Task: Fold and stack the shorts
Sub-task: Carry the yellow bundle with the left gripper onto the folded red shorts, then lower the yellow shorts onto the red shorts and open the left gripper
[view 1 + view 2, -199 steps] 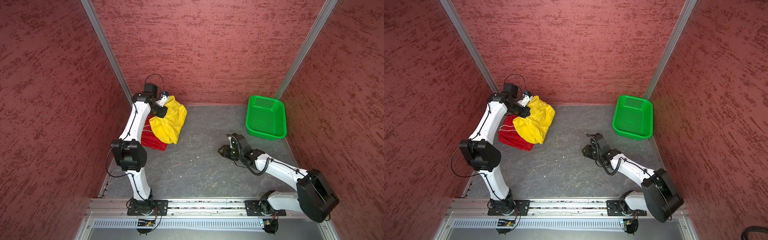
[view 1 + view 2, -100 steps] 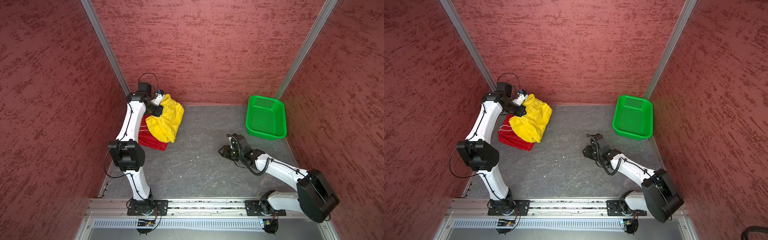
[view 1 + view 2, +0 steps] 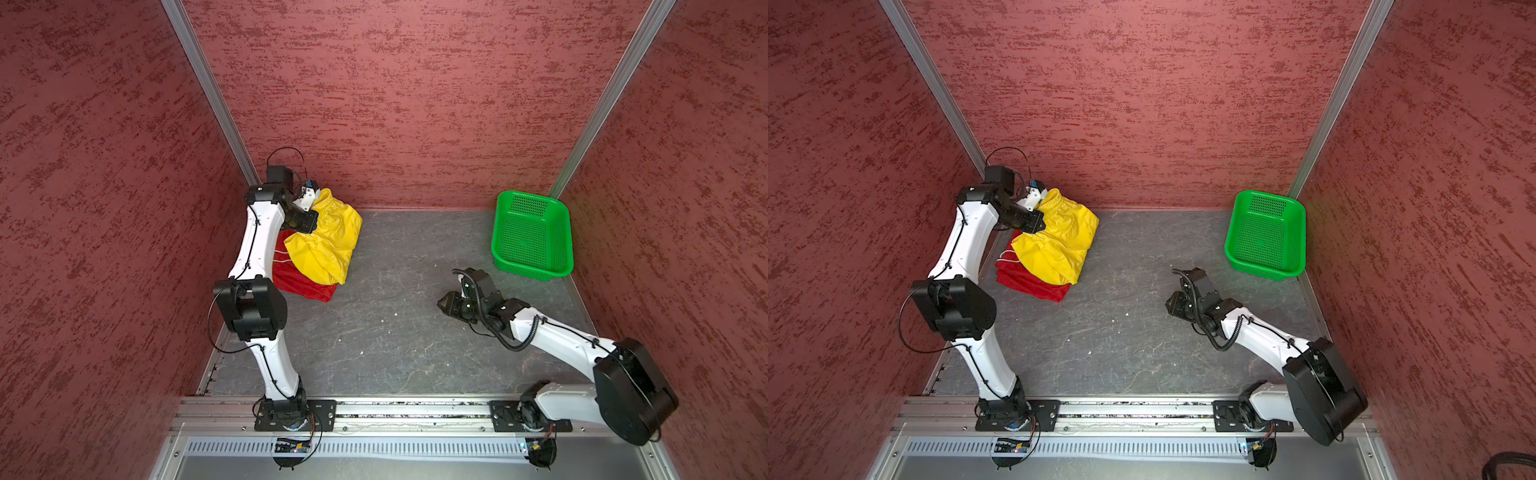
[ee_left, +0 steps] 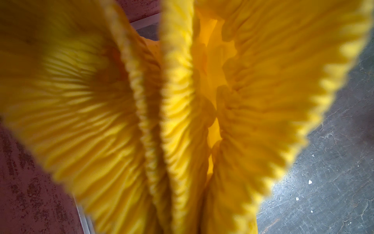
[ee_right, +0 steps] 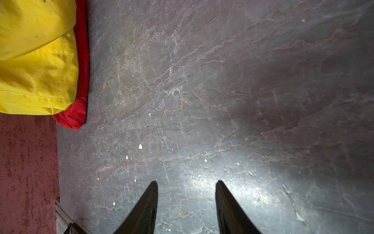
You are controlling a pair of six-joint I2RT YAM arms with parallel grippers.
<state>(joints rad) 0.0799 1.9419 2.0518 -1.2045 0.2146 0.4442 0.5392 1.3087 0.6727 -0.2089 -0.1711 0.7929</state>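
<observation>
Yellow shorts (image 3: 330,245) lie at the upper left of the tabletop (image 3: 395,332) in both top views. They are draped over the folded red shorts (image 3: 301,284), which show along the lower and left edges of the stack. The yellow pair's long axis runs from the waistband (image 3: 332,199), near the back wall, down the frame to the leg hems.

The left arm (image 3: 257,232) is the nearer arm. It is bent high over the upper left corner of the stack, with its jaws closed on the gathered waistband. That end is raised; the leg end lies on the stack.

The right arm (image 3: 552,336) is well apart at centre right, stretched low over bare tabletop and pointing toward the left of the frame. Its jaws are partly open and empty.

The coming move likely requires lowering the waistband square onto the red pair.
</observation>
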